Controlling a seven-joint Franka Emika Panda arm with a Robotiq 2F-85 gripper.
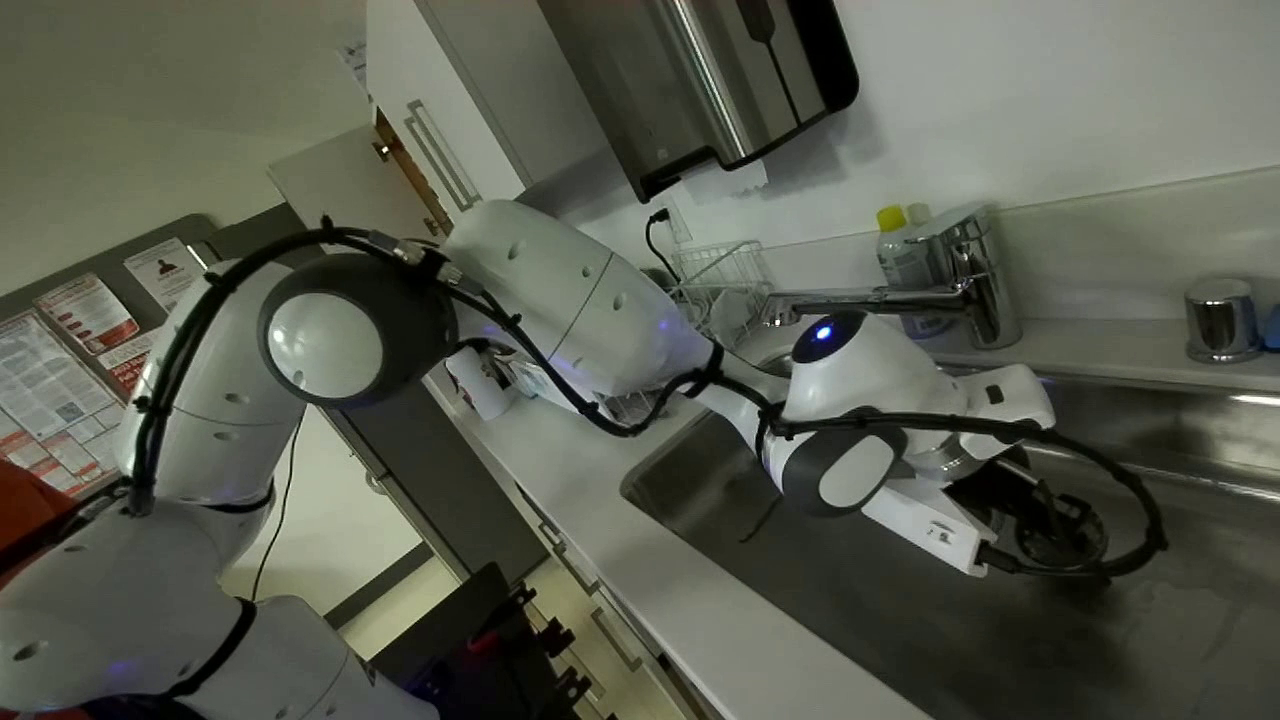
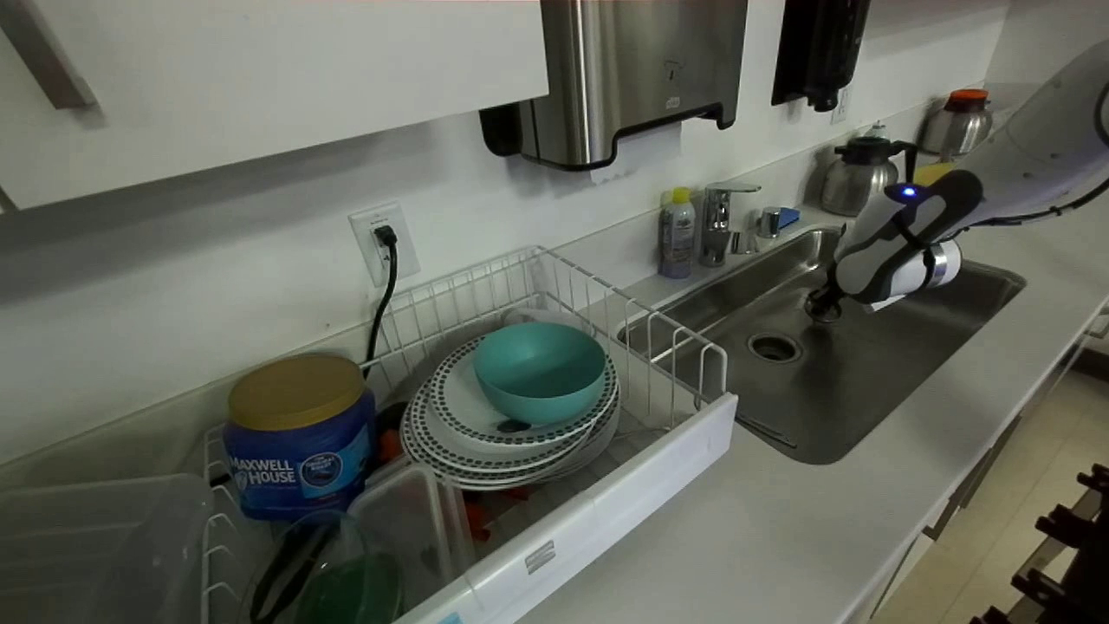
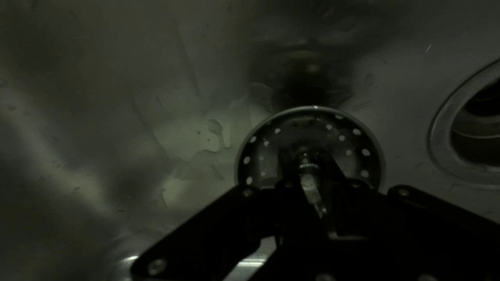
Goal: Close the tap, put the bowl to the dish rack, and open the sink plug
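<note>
My gripper is shut on the stem of the sink plug, a round metal strainer with holes. Seen in an exterior view, the plug is off to the side of the uncovered drain; its height above the sink floor is hard to judge. Part of the plug's near rim is hidden behind my fingers. A teal bowl rests on stacked plates inside the wire dish rack. The chrome tap stands behind the sink, its spout turned toward the rack, and no water stream shows.
Steel walls of the sink surround the gripper. Behind it are a yellow-capped bottle, a stubby chrome fitting and a steel jug. A coffee tub and plastic containers crowd the rack's near end.
</note>
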